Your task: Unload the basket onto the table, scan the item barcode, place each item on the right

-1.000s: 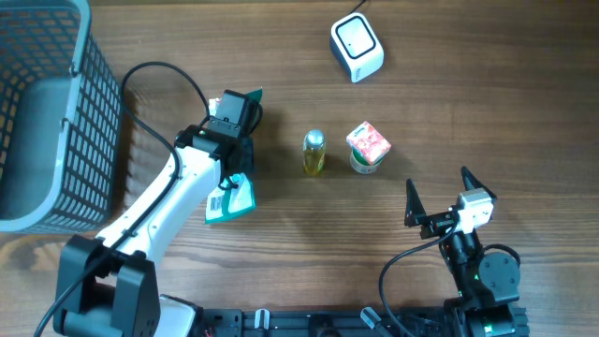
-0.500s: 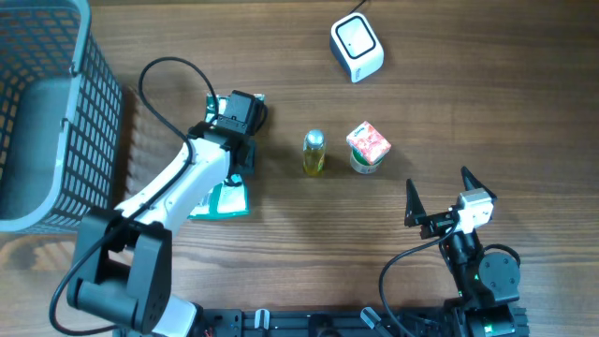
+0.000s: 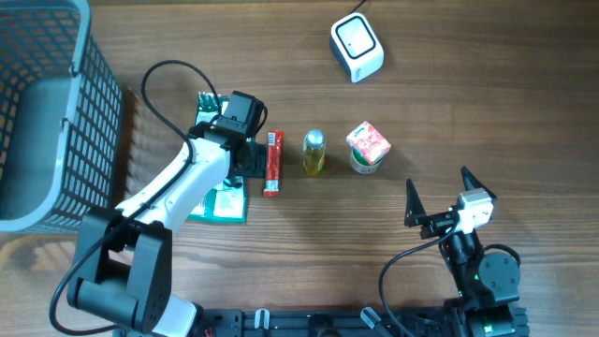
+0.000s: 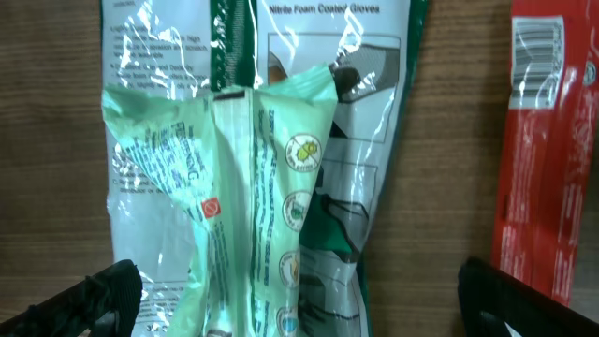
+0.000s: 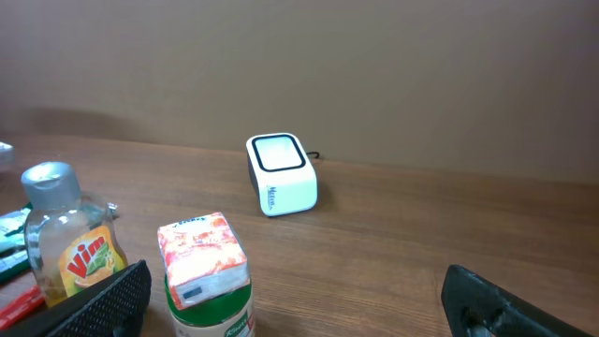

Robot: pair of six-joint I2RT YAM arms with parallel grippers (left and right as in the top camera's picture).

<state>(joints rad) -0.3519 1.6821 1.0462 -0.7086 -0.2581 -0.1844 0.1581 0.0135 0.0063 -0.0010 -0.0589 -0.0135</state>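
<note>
The white barcode scanner stands at the back of the table and shows again in the right wrist view as the scanner. A red packet lies flat on the wood, its barcode end up in the left wrist view. My left gripper hangs open just left of the red packet. Under it lie green packets, between the wide-spread fingers. My right gripper stands open near the front edge, holding nothing. It faces a cup topped by a tissue pack.
A grey mesh basket fills the far left. A yellow dish-soap bottle and the cup with the tissue pack stand in a row right of the red packet. More green packets lie under the left arm.
My left gripper has opened wide and the red packet now lies on the table beside it. The left arm lowered slightly. The right arm has not moved.
</note>
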